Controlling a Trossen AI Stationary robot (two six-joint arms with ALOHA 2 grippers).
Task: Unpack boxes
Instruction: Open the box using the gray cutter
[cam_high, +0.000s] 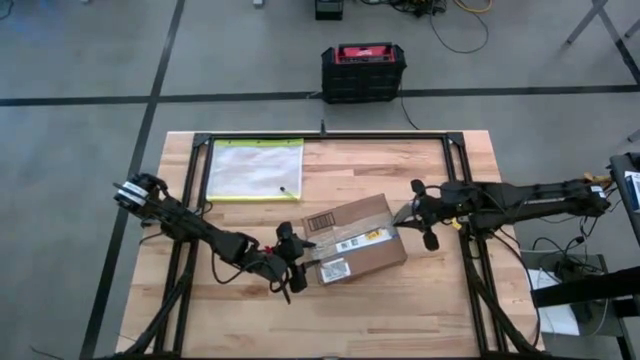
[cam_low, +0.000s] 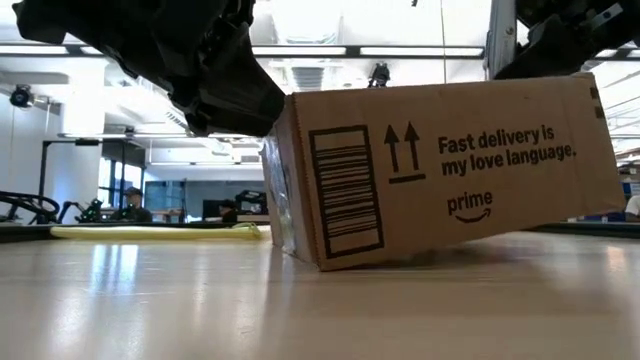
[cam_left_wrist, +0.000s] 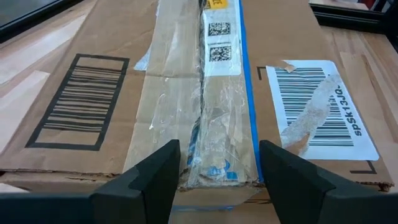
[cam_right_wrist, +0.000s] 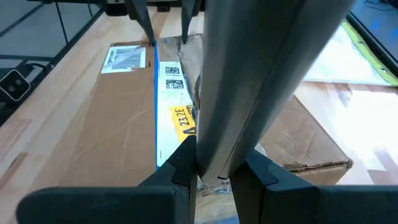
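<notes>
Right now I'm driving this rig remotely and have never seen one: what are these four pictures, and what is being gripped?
Two dark robot arms work at a wooden table. One picture looks straight down, one looks level across the tabletop, and one comes from each wrist.

A brown cardboard box lies mid-table, tilted, its end nearer the right arm lifted. A clear yellow-edged pouch lies behind it. A black and red case sits on the floor beyond.

The left gripper is open, its fingers straddling the taped seam at its end of the box. The right gripper is shut on a grey rod-like tool at the opposite end.
</notes>
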